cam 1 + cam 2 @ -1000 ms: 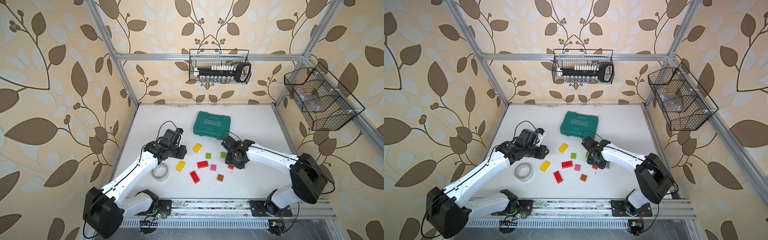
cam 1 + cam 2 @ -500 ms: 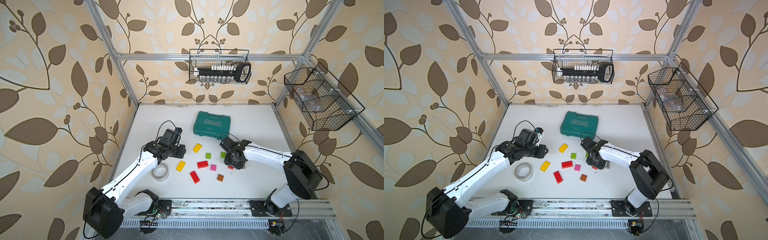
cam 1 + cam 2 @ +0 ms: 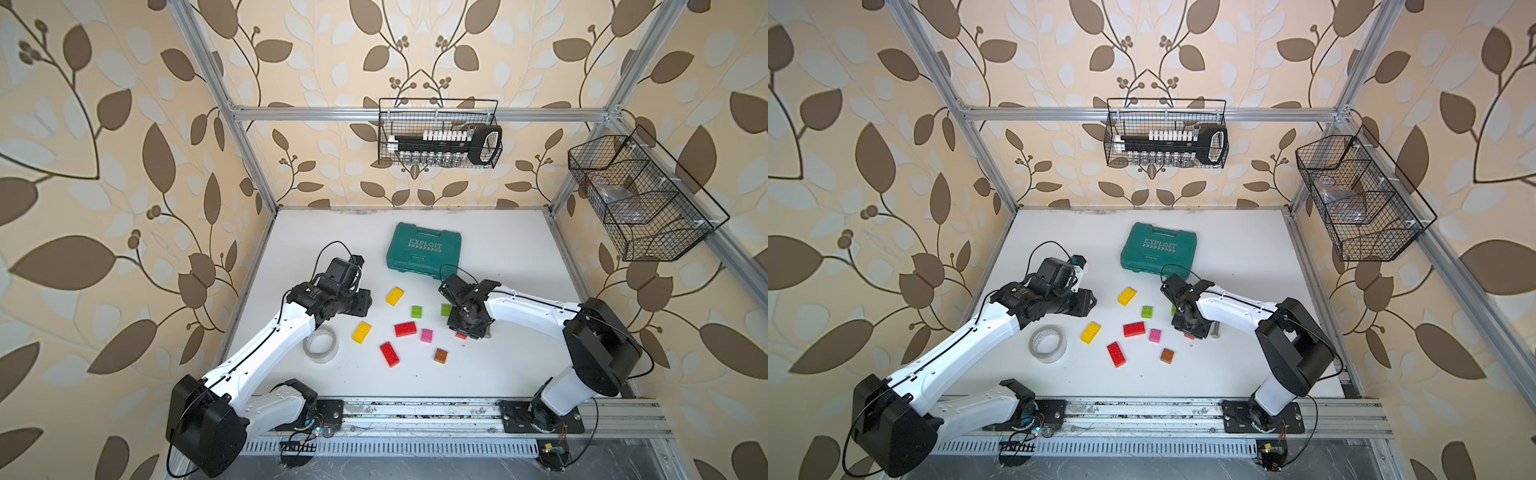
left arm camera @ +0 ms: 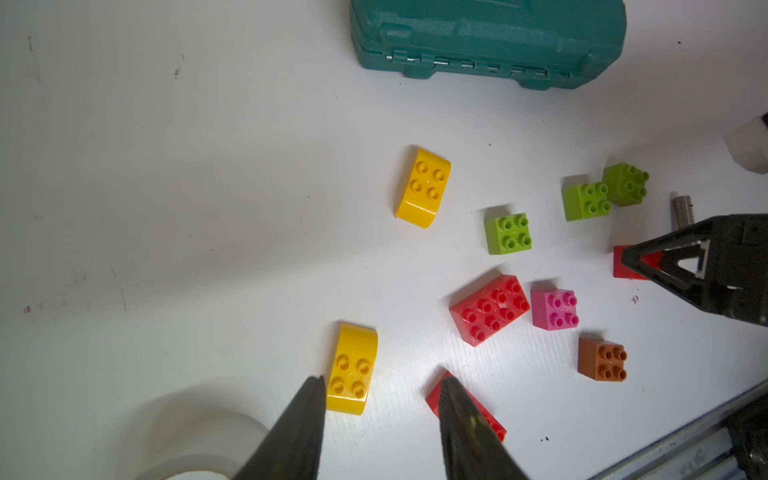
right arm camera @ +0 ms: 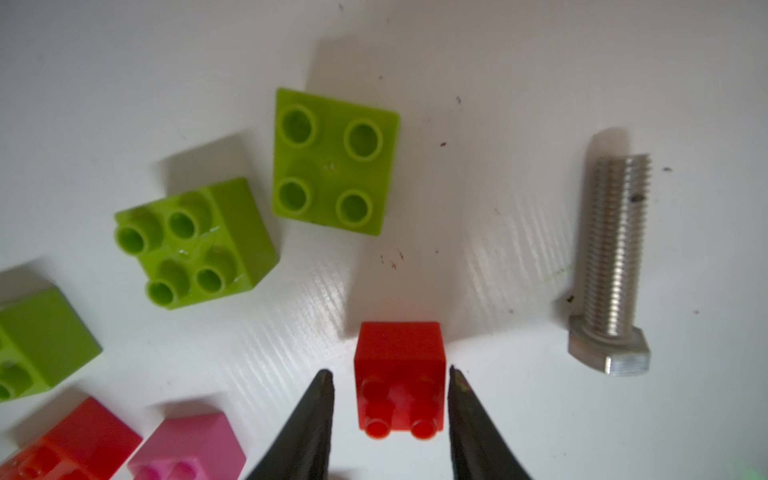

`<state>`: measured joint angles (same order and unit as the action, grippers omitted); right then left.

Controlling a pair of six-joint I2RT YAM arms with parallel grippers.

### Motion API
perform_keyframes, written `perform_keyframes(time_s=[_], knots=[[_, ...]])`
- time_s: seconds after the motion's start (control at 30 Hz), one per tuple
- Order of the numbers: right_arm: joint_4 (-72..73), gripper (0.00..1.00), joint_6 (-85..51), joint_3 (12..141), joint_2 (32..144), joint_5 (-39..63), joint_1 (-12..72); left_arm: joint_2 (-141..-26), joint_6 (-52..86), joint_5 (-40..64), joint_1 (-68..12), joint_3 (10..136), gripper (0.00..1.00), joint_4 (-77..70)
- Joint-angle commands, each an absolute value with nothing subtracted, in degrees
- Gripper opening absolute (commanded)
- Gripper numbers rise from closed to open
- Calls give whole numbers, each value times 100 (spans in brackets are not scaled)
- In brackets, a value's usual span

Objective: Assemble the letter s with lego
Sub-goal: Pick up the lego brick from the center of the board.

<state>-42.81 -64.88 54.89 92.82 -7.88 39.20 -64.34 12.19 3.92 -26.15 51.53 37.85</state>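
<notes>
The lego bricks lie loose on the white table: two yellow, two long red, one pink, one brown and three green. A small red brick lies with its studs toward my right gripper. That gripper is open, its fingers straddling the brick with a thin gap on each side. My left gripper hangs open above the table between a yellow brick and a long red one, holding nothing.
A teal tool case lies behind the bricks. A tape roll sits under the left arm. A grey bolt lies just beside the small red brick. Wire baskets hang on the back wall and right wall.
My right gripper's fingers have narrowed around the small red brick, and the arm shifted slightly. The left arm has stayed where it was.
</notes>
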Motion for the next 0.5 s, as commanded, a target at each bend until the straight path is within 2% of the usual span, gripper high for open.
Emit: perform_keyframes(time_s=[0.0,0.3,0.47], knots=[[-4290,41,-6468,5494,9401,-738,3894,-6381,1240,296,-2559,5185,47,3753],[-4244,39,-6438,5362,9413,-711,3840,-6434,1215,380,-2558,5203,48,3753],[-4256,34,-6409,5372,9416,-703,3833,-6442,1224,379,-2562,5208,47,3753]])
